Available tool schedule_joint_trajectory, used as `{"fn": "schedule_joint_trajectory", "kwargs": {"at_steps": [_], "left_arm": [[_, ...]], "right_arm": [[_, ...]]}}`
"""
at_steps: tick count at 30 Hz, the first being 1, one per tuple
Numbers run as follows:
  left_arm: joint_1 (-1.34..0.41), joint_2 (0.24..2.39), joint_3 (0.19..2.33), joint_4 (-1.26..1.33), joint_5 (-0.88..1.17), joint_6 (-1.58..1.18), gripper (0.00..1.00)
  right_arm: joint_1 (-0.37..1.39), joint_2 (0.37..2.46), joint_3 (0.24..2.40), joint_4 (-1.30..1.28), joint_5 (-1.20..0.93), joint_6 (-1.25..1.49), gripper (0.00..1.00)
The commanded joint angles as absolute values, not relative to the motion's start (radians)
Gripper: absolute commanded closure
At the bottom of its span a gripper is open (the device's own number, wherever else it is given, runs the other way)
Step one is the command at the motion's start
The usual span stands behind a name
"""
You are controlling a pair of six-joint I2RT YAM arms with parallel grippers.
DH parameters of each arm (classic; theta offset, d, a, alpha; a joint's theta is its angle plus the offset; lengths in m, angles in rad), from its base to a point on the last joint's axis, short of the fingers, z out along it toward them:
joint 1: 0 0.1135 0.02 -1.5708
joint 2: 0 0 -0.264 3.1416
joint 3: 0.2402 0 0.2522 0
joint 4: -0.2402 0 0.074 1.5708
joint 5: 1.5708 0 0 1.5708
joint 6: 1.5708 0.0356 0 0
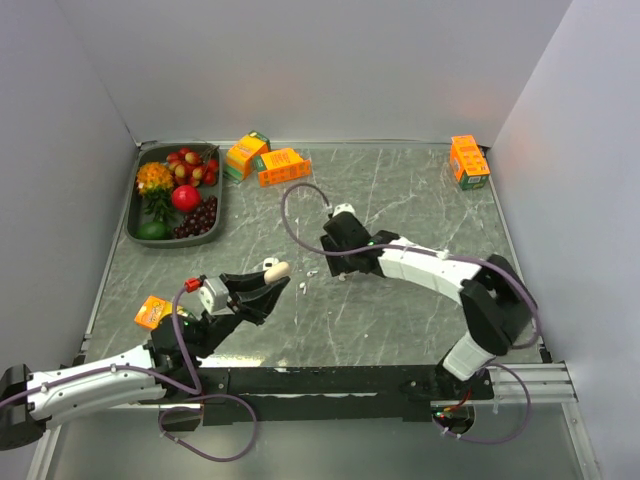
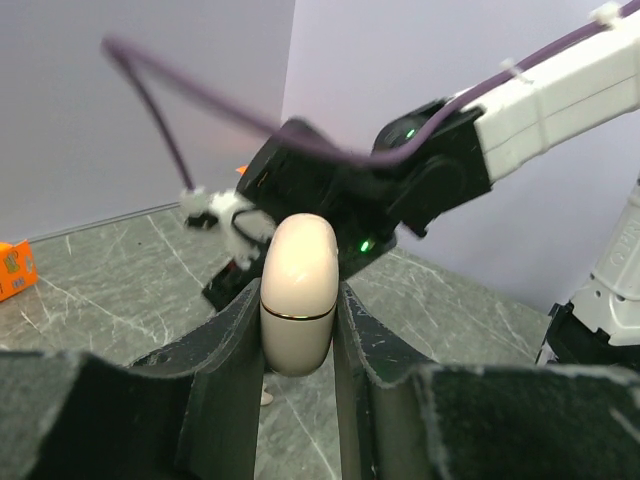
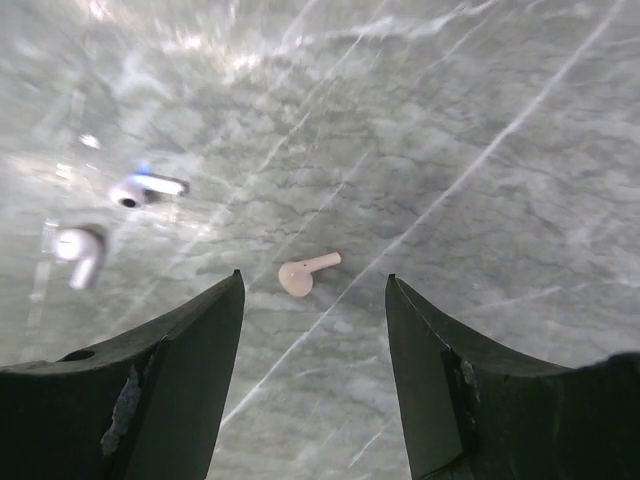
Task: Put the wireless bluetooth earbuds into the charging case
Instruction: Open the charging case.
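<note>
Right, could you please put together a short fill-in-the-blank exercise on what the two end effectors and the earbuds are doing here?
1. The left end effector is shut on the ____.
2. The right end effector has its jaws ____ above one earbud.
3. In the right wrist view, ____ earbuds lie on the marble table.
Missing words: charging case; open; three.
</note>
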State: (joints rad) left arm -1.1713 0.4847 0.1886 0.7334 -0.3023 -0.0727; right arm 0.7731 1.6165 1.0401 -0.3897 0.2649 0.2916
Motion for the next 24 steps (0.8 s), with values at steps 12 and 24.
{"fn": "schedule_joint_trajectory", "kwargs": {"at_steps": [12,24], "left_arm": [[-1.172,0.549,0.328,0.539,-0.253,-0.218,0.99],[-1.17,0.626,0.348,0.583,-0.193,-0.212,0.99]], "right_arm": [[0.929,0.997,1.035,-0.305,0.078,0.192,0.36],[1.101,0.994,1.051,-0.319,0.179,0.153,0.35]]}}
